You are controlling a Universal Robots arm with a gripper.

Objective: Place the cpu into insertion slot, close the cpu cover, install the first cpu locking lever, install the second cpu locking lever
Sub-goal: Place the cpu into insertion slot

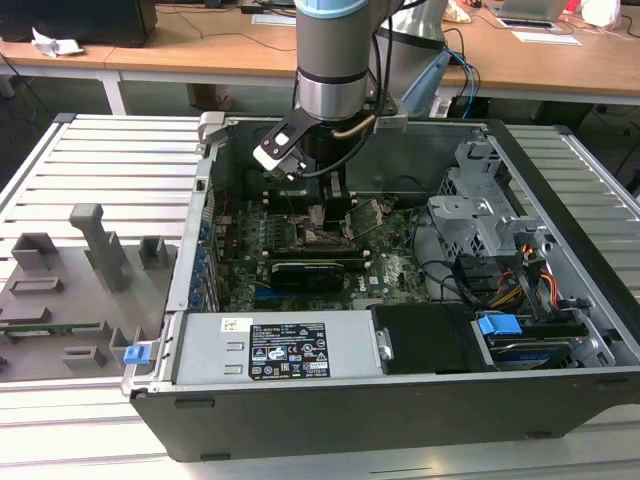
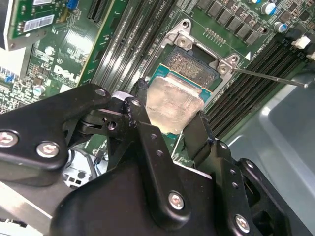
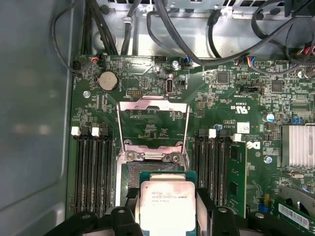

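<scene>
My gripper [image 2: 170, 105] is shut on the cpu [image 2: 174, 103], with one black finger on each of two opposite edges. The cpu is a square chip with a silvery top and a green rim. It covers the part of the insertion slot [image 2: 189, 64] nearest the gripper, and the greyish pin field beyond it stays bare. I cannot tell whether the chip touches the pins. In the first wrist view the cpu [image 3: 167, 204] lies between the fingers, and the cpu cover [image 3: 153, 110] stands swung open behind the insertion slot [image 3: 133, 172]. A thin lever wire [image 2: 266, 76] sticks out beside the socket. The exterior view has the gripper [image 1: 330, 215] low inside the open computer case.
Memory slots [image 3: 91, 167] flank the socket on both sides. A black card [image 1: 315, 270] stands on the board in front of the socket in the exterior view. Cables [image 3: 197, 44] run behind the board. The power supply [image 1: 275, 345] and drive cage [image 1: 480, 215] crowd the case.
</scene>
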